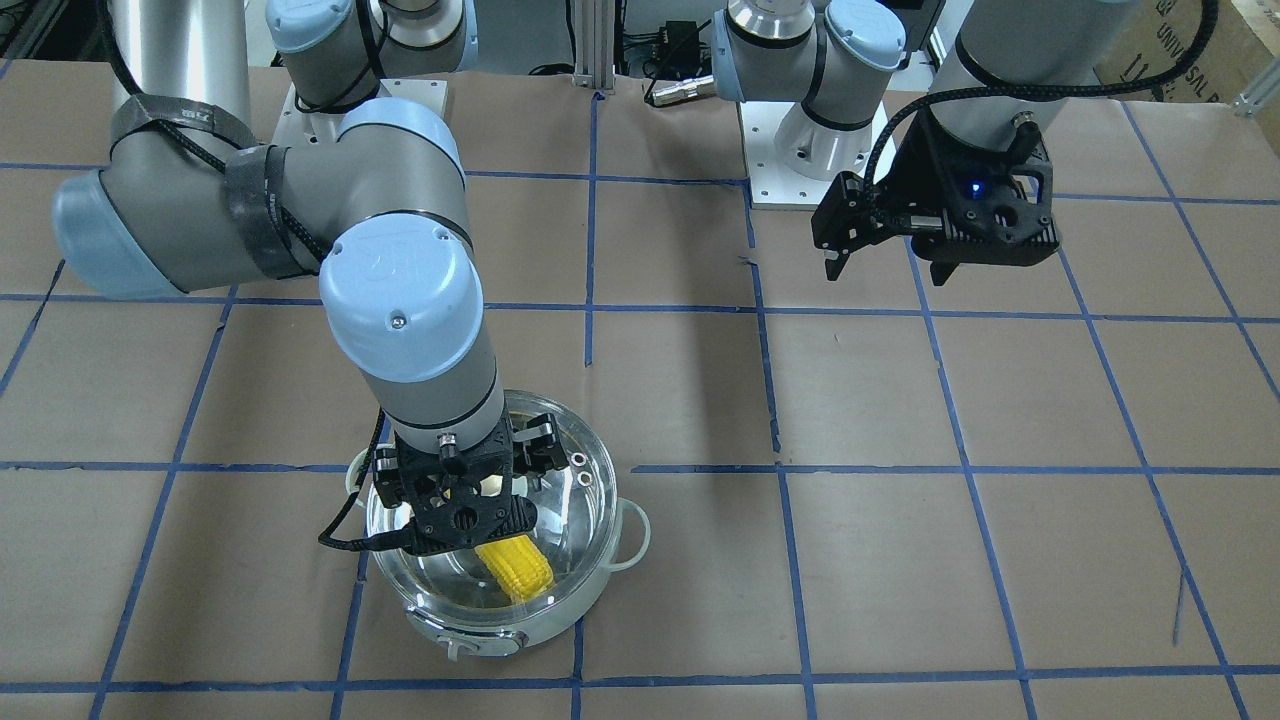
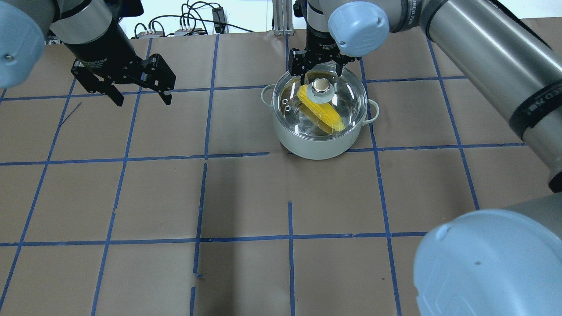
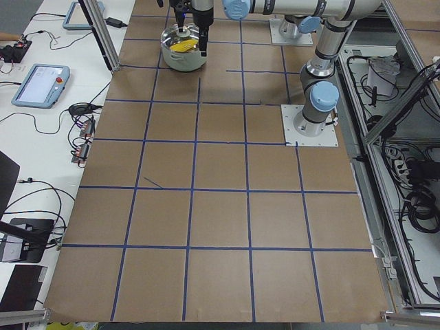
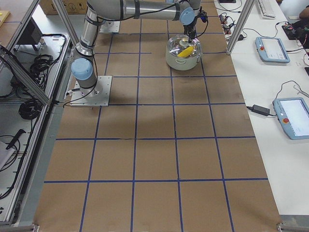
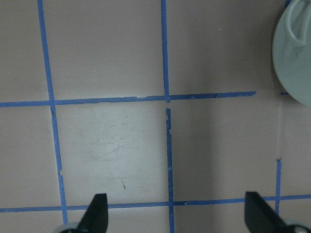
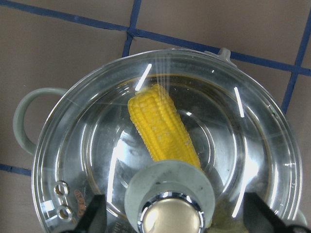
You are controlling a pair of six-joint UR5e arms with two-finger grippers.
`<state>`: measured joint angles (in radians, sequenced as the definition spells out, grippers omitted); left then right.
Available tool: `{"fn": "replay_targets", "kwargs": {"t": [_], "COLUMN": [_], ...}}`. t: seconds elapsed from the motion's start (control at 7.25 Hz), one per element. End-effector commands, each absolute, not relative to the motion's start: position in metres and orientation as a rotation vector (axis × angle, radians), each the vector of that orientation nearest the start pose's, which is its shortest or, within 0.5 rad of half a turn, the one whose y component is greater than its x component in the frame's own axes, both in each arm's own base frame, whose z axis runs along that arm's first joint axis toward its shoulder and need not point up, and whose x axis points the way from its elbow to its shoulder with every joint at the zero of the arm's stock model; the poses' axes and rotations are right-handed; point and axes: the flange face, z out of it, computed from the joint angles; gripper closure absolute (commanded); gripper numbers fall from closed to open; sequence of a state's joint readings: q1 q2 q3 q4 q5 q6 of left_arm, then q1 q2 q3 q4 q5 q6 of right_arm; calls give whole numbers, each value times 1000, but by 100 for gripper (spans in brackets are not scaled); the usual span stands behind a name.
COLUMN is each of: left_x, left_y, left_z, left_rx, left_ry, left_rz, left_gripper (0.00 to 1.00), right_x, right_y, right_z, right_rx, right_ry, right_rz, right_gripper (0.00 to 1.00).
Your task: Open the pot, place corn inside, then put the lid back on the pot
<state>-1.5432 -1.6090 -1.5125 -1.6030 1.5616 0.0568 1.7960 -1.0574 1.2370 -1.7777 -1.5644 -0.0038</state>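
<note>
The steel pot [image 2: 316, 147] stands on the table with the clear glass lid [image 2: 347, 98] seated on its rim. The yellow corn [image 2: 322, 112] lies inside, seen through the glass, and shows in the right wrist view [image 6: 160, 126] too. My right gripper [image 2: 319, 72] hovers just over the lid's knob [image 6: 170, 204]. Its fingers are spread wide on either side of the knob and do not touch it. My left gripper [image 2: 140, 98] is open and empty, raised over the table far to the pot's left.
The brown paper table carries a grid of blue tape lines [image 2: 204, 156]. The pot's pale green side handles [image 2: 373, 112] stick out left and right. The pot's edge [image 5: 296, 53] shows at the top right of the left wrist view.
</note>
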Motion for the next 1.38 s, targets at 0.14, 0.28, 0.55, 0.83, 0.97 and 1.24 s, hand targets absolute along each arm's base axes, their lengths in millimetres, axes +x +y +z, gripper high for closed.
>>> {"fn": "replay_targets", "kwargs": {"t": [0.14,0.28,0.55,0.83,0.97,1.24], "left_x": [-120,-120,-120,-120,-120,-120], "left_y": [-510,-510,-510,-510,-510,-510], "left_z": [494,494,494,494,495,495], "left_rx": [46,46,46,46,46,46], "left_ry": [3151,3151,3151,3151,3151,3151], "left_rz": [19,19,19,19,16,16], "left_gripper": [0,0,0,0,0,0], "right_x": [287,282,286,272,258,219], "right_y": [-649,-647,-633,-611,-573,-458], "right_z": [380,390,414,450,477,517], "right_rx": [-347,-342,-356,-337,-319,-281], "right_ry": [3103,3099,3092,3095,3111,3126], "right_rz": [-79,-102,-144,-181,-110,-86], "right_gripper": [0,0,0,0,0,0]}}
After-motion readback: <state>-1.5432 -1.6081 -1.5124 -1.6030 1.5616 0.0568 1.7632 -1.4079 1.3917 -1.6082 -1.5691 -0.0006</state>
